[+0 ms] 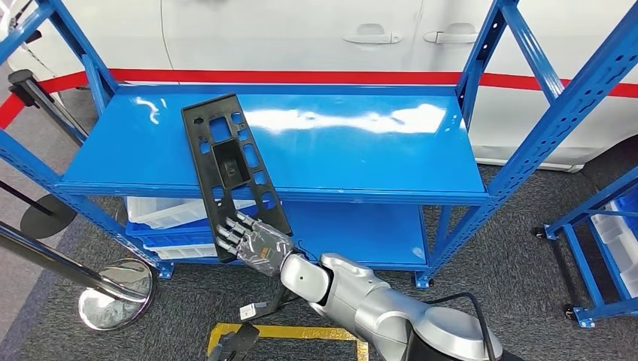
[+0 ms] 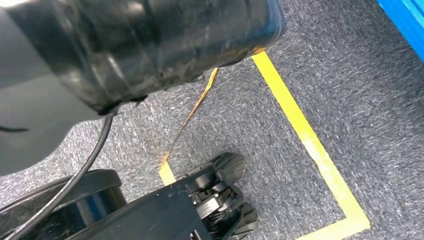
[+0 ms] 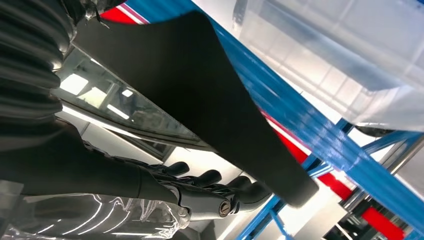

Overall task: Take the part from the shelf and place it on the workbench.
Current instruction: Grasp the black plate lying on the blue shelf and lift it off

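grey carpet [image 1: 496,263] covers the floor, with a white car [image 1: 316,37] behind a red line at the far side. a blue shelf [image 1: 361,158] stands in the middle, its top board glossy. a long black part [image 1: 229,162] with many cut-outs lies on that board toward the left, its near end sticking out past the front edge. the right hand [image 1: 252,242] reaches in from the near right on a silver arm and is open at that overhanging near end, fingers laid over the top face; in the right wrist view the dark fingers [image 3: 210,180] extend beside the part's black underside. clear plastic bins [image 1: 169,214] sit on the lower shelf at left. the left hand [image 1: 235,342] hangs low near yellow floor tape [image 1: 301,332]; whether it is clenched or released cannot be told. a chrome stanchion base [image 1: 113,289] stands at near left.
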